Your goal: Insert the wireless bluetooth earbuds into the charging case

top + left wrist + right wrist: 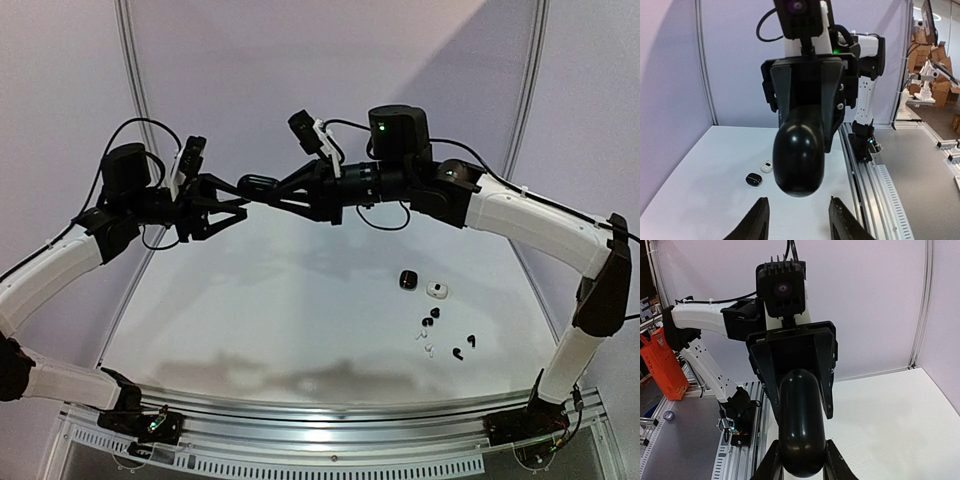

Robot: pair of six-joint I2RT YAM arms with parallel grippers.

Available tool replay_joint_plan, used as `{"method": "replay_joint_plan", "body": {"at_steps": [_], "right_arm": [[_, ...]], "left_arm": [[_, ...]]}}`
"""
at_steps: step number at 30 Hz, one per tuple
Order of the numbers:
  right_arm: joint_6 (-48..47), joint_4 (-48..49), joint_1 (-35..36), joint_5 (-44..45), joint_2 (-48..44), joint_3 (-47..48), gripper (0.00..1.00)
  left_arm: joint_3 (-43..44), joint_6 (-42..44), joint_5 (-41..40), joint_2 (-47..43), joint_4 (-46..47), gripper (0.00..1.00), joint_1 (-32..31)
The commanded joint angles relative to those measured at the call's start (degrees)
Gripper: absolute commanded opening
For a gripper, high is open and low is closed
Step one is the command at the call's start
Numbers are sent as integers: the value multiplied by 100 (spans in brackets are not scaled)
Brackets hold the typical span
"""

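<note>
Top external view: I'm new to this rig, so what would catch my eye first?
High above the table, the right fingers clamp a glossy black case; the left fingers face them, open and clear of it. On the table's right half lie a small black case, a white case and scattered earbuds.

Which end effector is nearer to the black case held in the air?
Right. The right end effector grips the black case between its fingers; the left end effector faces it, fingers open just short of its free end.
</note>
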Motion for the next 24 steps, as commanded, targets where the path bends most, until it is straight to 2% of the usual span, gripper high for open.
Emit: {"method": "replay_joint_plan", "body": {"at_steps": [1,7,13,17,24], "right_arm": [[-121,-70,107,175,-72,234,0],[-186,-178,142,258,39,332,0],[-187,-314,157,367,115,442,0],[-397,-310,161,388,136,479,0],[-526,-597,157,473,251,627,0]], "left_arm": [[-6,-43,56,35,139,40,-51],[36,-453,116,86,587,47,-101],[98,-751,139,191,732,46,-156],[135,-729,206,250,740,42,-184],[223,-815,228,307,830,47,-222]]}}
